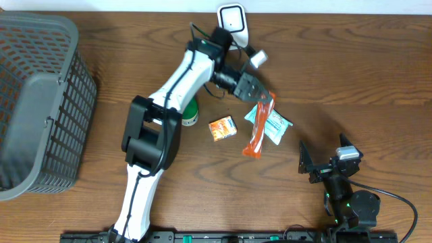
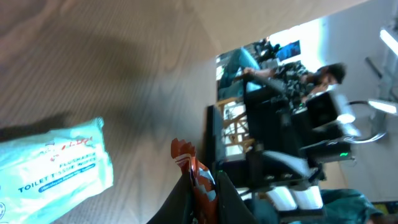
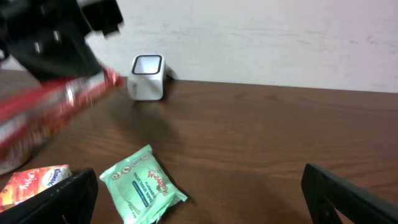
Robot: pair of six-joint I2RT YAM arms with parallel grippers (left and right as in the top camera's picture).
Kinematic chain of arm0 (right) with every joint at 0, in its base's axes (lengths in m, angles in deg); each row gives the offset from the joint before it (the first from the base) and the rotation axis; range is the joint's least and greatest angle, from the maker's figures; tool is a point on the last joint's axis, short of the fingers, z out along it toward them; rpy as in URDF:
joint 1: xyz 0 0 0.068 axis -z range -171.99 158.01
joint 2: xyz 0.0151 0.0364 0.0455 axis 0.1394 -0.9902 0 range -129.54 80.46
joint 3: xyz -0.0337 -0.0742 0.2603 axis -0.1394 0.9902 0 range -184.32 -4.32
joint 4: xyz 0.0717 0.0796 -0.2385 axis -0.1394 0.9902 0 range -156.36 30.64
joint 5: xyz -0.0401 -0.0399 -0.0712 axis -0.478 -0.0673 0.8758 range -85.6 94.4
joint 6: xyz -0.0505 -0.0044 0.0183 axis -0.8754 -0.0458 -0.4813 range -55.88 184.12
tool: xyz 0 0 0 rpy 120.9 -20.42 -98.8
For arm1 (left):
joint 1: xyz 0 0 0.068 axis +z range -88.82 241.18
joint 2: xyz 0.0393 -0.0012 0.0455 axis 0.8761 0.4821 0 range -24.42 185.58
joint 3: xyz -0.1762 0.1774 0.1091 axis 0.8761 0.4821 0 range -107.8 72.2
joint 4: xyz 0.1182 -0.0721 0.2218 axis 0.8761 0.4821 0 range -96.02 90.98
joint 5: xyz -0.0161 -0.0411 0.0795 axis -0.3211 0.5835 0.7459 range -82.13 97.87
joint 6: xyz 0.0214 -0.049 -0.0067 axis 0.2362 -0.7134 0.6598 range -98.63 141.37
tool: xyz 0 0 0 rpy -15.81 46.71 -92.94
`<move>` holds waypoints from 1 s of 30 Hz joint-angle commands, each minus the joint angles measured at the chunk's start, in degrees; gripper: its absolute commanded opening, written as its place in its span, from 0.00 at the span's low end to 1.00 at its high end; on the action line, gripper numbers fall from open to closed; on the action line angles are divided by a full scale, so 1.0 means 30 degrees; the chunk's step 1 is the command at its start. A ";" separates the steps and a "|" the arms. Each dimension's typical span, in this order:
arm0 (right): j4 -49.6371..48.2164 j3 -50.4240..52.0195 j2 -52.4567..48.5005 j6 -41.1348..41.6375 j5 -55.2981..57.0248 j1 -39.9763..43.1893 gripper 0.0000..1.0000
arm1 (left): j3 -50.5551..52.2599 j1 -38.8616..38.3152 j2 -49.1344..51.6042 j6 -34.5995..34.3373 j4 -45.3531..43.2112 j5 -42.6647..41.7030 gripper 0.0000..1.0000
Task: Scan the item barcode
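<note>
Left claw [image 1: 260,94] clamped on red packet [image 1: 256,135] | long axis slanting down frontward | right claw [image 1: 325,154] apart

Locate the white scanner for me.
Overhead view: the white scanner stands at the far edge of the table, near centre, right behind the left arm.

Basket [image 1: 34,101] at the table's [image 1: 351,61] left edge. Scanner [image 1: 231,19] at far edge, centre. Mid-table: small packet [image 1: 222,127] left, wipes pack [image 1: 275,125] right, long packet [image 1: 258,133] between, overlapping the wipes pack seen from overhead.

Long red-orange packet [image 1: 256,135] held aloft, tilted, near white scanner [image 1: 231,18].
</note>
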 commanded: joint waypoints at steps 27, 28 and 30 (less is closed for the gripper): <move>0.0058 0.0015 0.0036 0.0182 -0.0109 -0.0066 0.99 | 0.3279 -0.1457 0.3708 -0.2426 -0.9785 0.0437 0.22; 0.0058 0.0015 0.0036 0.0182 -0.0109 -0.0066 0.99 | 0.3271 -0.1406 0.3701 -0.3009 -1.0091 0.0430 0.33; 0.0058 0.0015 0.0036 0.0182 -0.0109 -0.0066 0.99 | 0.3279 -0.1253 0.3628 -0.4437 -1.0972 0.0430 0.54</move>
